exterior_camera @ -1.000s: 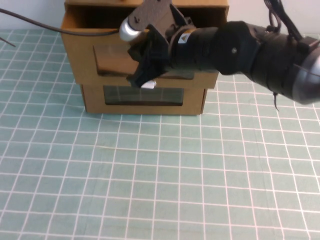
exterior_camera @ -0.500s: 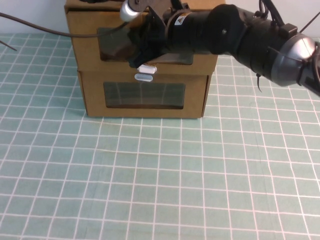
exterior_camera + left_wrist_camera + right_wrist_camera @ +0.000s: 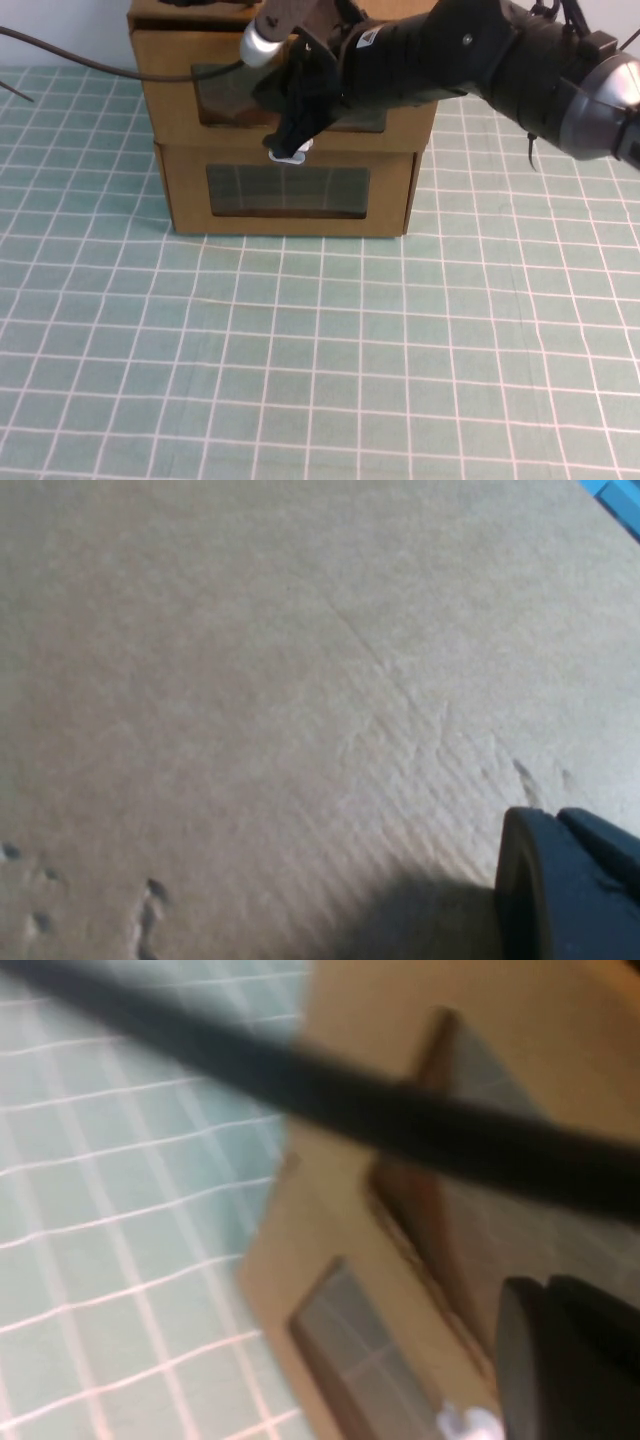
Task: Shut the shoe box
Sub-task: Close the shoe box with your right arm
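My right gripper (image 3: pixel 297 125) sits against the front of the shoe box (image 3: pixel 410 125), just above its white pull tab (image 3: pixel 289 152); I cannot tell how its fingers are set. My left gripper (image 3: pixel 570 880) is pressed close to plain cardboard; I cannot tell its state either. I judge the drawer nearly home, its front about flush with the lower box (image 3: pixel 190 205) it sits on at the table's (image 3: pixel 320 380) far edge. Next calls for a short straight push. Brown cardboard, straight-edged clear window.
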`<state>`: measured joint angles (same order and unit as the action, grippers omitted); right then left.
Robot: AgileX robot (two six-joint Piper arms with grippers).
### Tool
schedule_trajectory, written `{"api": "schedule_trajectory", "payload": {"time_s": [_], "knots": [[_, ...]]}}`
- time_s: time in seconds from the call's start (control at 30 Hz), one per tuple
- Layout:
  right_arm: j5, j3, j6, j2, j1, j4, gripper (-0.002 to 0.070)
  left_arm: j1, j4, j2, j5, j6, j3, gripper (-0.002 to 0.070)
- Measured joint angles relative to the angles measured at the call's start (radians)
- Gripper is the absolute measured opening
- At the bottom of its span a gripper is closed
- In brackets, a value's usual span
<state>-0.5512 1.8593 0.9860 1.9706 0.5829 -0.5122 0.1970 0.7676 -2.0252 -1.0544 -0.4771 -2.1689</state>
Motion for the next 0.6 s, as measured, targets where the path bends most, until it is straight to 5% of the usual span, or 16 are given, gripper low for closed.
{"api": "schedule_trajectory", "payload": {"time_s": [0.6], "knots": [[0.164,-0.002,0.018,0.012,-0.007,-0.125,-0.0014,0.029,-0.009,0.000,0.016,0.000,0.000,-0.0005]]}}
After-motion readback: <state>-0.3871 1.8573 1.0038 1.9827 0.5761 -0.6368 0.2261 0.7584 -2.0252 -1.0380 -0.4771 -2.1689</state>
